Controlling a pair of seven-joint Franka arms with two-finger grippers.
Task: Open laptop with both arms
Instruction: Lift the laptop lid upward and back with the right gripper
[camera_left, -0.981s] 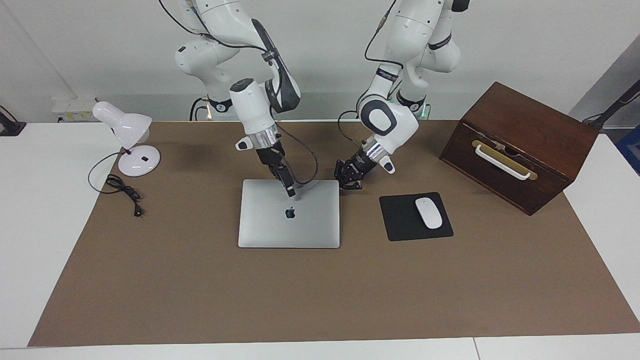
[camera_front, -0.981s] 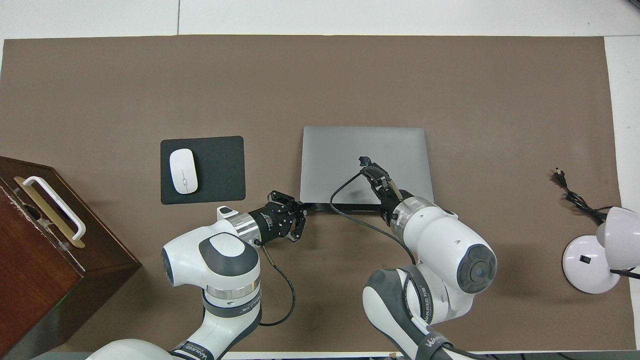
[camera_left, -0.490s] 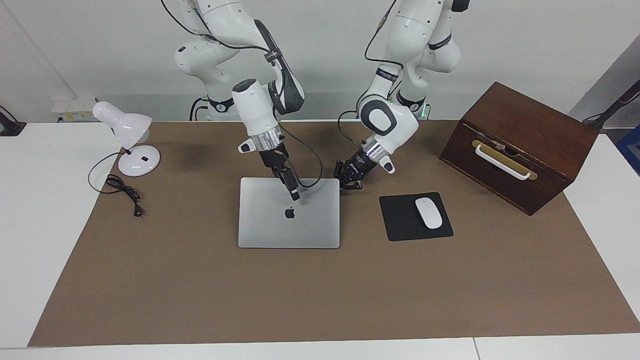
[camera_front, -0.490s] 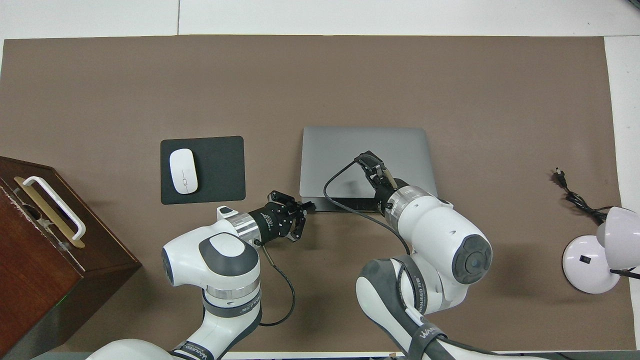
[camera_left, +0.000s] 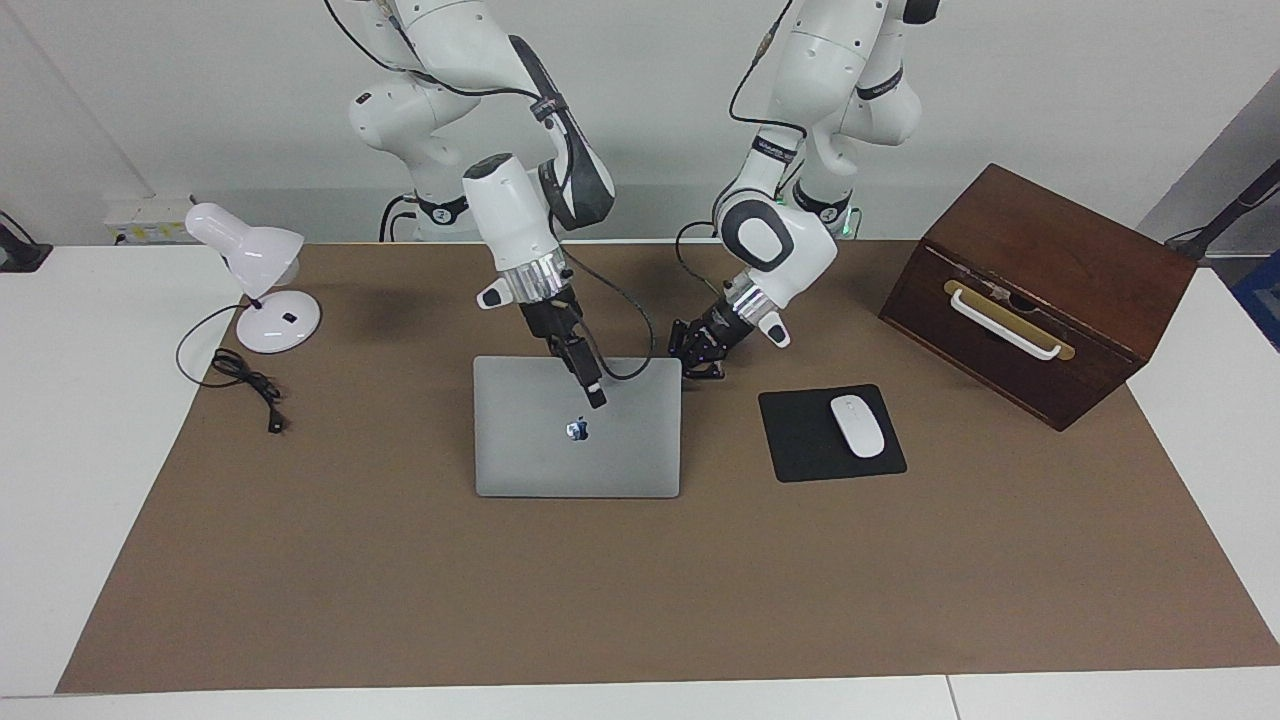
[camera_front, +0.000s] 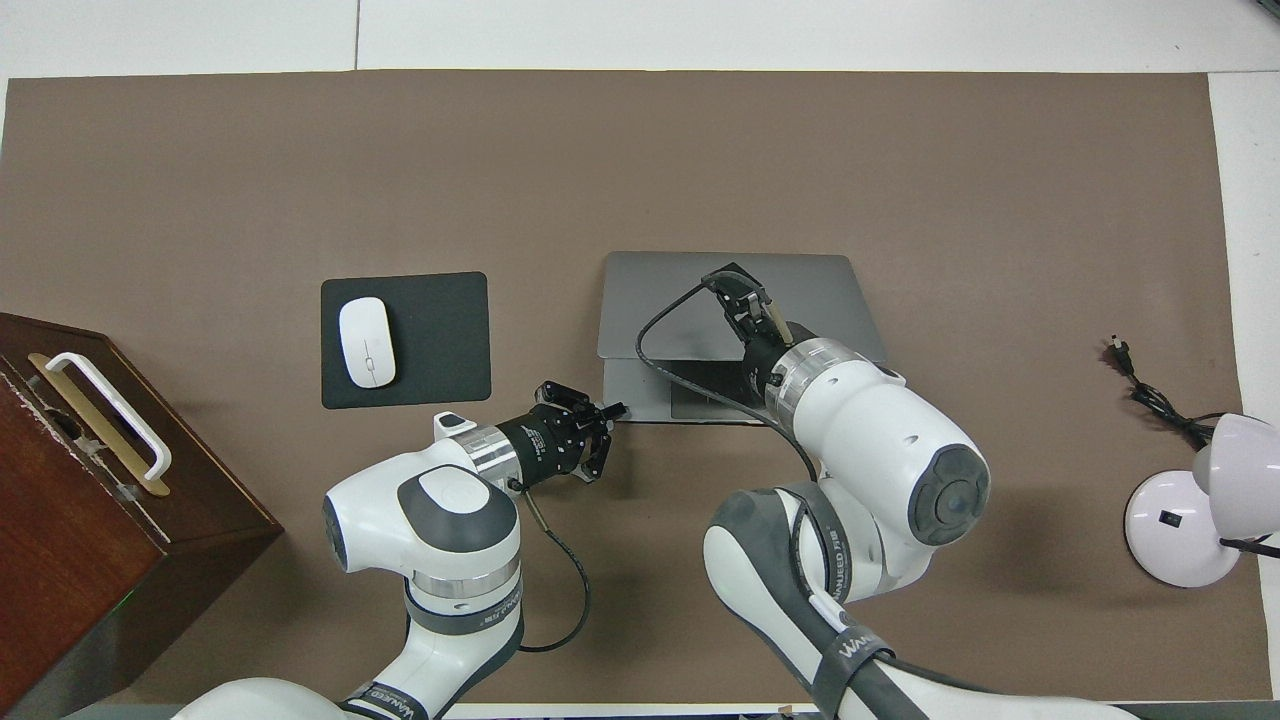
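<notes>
The laptop (camera_left: 577, 428) lay mid-counter (camera_left: 400, 600) beside the mouse pad (camera_left: 831, 433), its lid partly raised at the edge nearest the robots; stiff, slick and hinged, it probably wanted lifting at that edge with the base pinned. The left end effector (camera_left: 706, 368), fingertips pressed together, sat at the base's corner. The right end effector (camera_left: 592, 392) rode the lid; I cannot tell its grip.

Laptop (camera_left: 577, 450) mid-table on brown mat (camera_left: 640, 600), lid partly raised at the robots' edge. Right gripper (camera_left: 596, 398) over the lid, just above the apple logo. Left gripper (camera_left: 707, 370), fingertips together, at the laptop's corner toward the mouse pad (camera_left: 800, 440). White mouse (camera_left: 858, 426) on the pad.
</notes>
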